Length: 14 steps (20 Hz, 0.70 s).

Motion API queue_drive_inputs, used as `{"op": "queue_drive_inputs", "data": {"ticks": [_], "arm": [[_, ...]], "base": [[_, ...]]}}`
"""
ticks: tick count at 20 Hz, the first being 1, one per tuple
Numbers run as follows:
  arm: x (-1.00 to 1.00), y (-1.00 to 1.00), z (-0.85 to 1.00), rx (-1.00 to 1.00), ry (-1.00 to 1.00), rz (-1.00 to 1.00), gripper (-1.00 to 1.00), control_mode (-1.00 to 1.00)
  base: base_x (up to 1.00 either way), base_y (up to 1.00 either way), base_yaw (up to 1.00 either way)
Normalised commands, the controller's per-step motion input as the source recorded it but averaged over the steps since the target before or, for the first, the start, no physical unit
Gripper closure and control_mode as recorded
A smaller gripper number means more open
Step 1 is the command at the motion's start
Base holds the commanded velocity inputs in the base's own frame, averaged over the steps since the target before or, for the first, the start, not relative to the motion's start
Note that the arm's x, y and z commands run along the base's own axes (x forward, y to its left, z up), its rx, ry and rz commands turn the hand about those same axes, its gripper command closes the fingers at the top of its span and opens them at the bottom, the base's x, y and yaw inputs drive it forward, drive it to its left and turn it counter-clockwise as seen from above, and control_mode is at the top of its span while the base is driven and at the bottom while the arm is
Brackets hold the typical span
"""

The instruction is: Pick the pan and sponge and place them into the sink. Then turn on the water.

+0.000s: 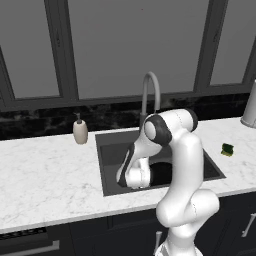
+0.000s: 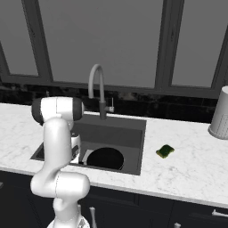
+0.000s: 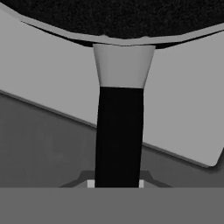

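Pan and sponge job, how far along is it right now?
The pan is already down inside the sink, but the fingers are clamped on its handle, so releasing it is the step in hand. The sponge lies on the counter right of the basin, untouched. No stream falls from the faucet, so water comes last.

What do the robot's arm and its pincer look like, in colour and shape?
The robot arm is made of thick, rounded, glossy white segments, joined by dark grey to black joint rings, like the cap at its upper elbow. No cables or markings are visible. In the hand view, the pincer shows small light tips on a dark base at the bottom edge.
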Motion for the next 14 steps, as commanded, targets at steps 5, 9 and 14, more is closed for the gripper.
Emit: {"op": "queue_drive_inputs", "data": {"ticks": [5,9,14], "arm": [[0.07,0.01,-0.01,0.00,0.00,0.00,1.00,-1.00],[0.12,0.00,0.01,0.00,0.00,0.00,-1.00,-1.00],[0.15,0.00,0.27,0.00,0.00,0.00,-1.00,-1.00]], "base": [[0.00,0.00,0.00],[0.00,0.00,0.00],[0.00,0.00,0.00]]}}
